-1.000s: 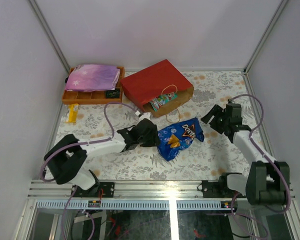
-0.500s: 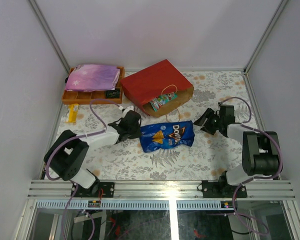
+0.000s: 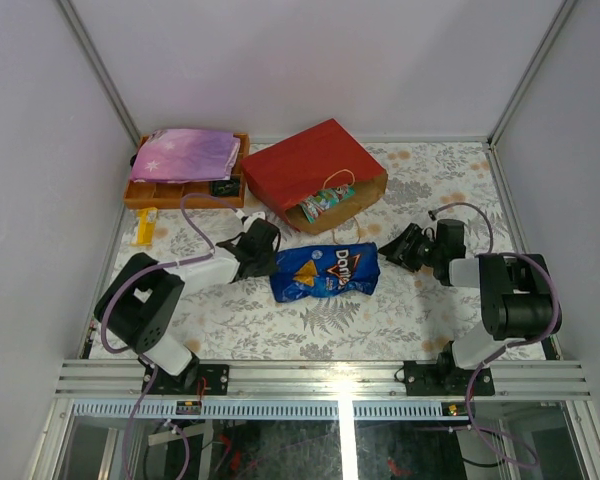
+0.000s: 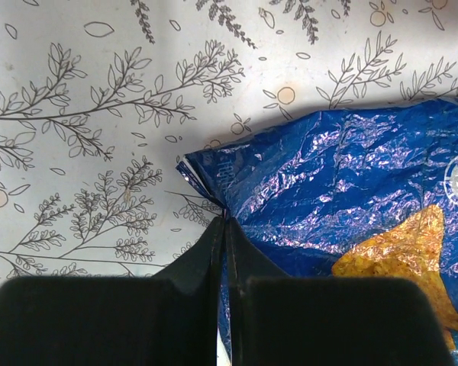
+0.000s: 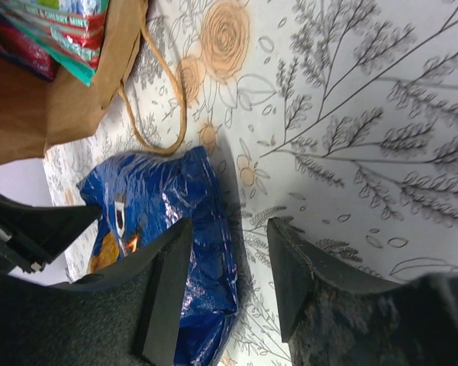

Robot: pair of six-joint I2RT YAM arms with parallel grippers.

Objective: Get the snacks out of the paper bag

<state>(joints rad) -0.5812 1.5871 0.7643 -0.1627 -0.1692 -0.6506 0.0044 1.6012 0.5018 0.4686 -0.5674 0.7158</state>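
Floral table (image 3: 420, 310), white walls round it. Red bag (image 3: 315, 170) lay on its side w/ the mouth toward the arms, prob so stuff could be slid out instead of lifted. Doritos (image 3: 325, 272) were already out, flat on the table just in front of the bag's mouth. L gripper (image 4: 226, 227) was pressed together on the Doritos' crimped corner, the end off to the left of the bag's mouth. Looked like a pinch on the seal, imo bc that's the one flat bit thin enough to grab. R gripper (image 5: 229, 229) was half spread w/ nothing in it, low by the other end of the Doritos, right of the mouth. My guess is it was lining up to steady or take that end. Small packets (image 3: 327, 203) were still inside the bag, poking out of the mouth next to the cord handle (image 5: 164, 99), so those were left to do.
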